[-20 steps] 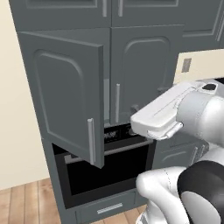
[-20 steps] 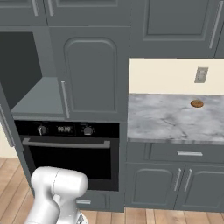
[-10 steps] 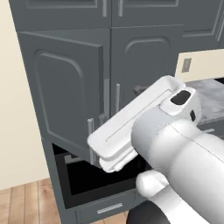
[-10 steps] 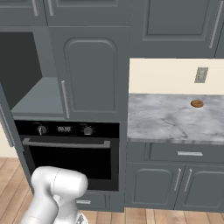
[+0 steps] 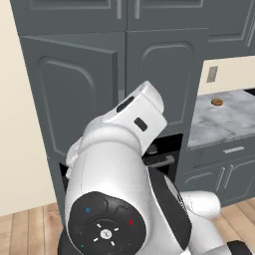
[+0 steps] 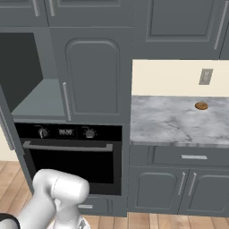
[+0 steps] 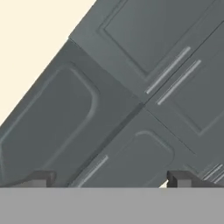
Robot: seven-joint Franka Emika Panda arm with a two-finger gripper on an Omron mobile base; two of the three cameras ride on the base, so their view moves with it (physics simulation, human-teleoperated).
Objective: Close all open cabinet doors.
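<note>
- Open cabinet door [image 5: 74, 94]: tall, dark grey, recessed panel; swung outward on the left of the cabinet stack above the oven; in the right base view its edge [image 6: 5, 125] shows at far left, beside the bare cabinet interior [image 6: 27, 76].
- Closed cabinet door [image 6: 91, 74]: just right of the open one, vertical silver bar handle, flush with the frame.
- Gripper [image 7: 109, 180]: jaws spread wide, nothing between them; faces the cabinet doors, apart from them.
- Oven [image 6: 71, 156]: black glass door, directly below the cabinets.
- Marble counter [image 6: 170, 120]: right of the oven; small brown round item [image 6: 201, 106] near the wall.
</note>
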